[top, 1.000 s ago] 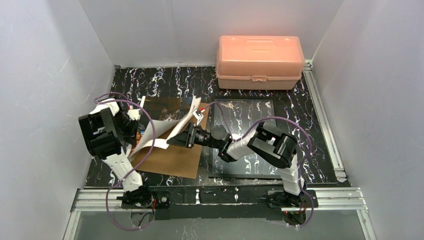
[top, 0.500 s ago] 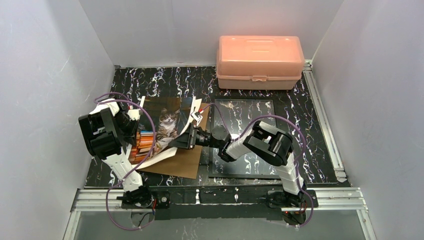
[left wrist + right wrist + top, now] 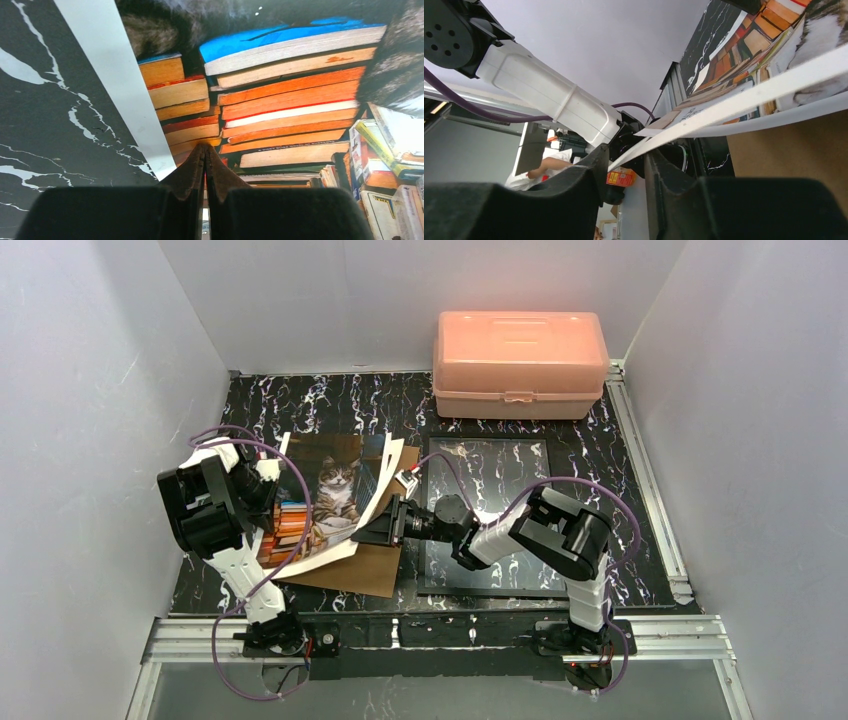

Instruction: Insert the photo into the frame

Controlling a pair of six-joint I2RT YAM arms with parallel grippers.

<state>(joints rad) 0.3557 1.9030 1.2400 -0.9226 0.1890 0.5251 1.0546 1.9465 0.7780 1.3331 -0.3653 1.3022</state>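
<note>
The photo lies picture side up, bowed, at the left over a brown backing board. My left gripper is shut on its left edge; in the left wrist view the closed fingertips press down on the print of stacked books. My right gripper is at the photo's right edge with its jaws apart; in the right wrist view the white border runs between the fingers. The black frame lies flat to the right, the marble showing through its glass.
A pink plastic box stands at the back right. White walls close in left, right and behind. The table is black marble-patterned, with an aluminium rail along its right side. The backing board also shows in the right wrist view.
The photo has turned from white back up to picture side up and settled lower over the board. My right arm has drawn back to the right. The left arm has stayed put.
</note>
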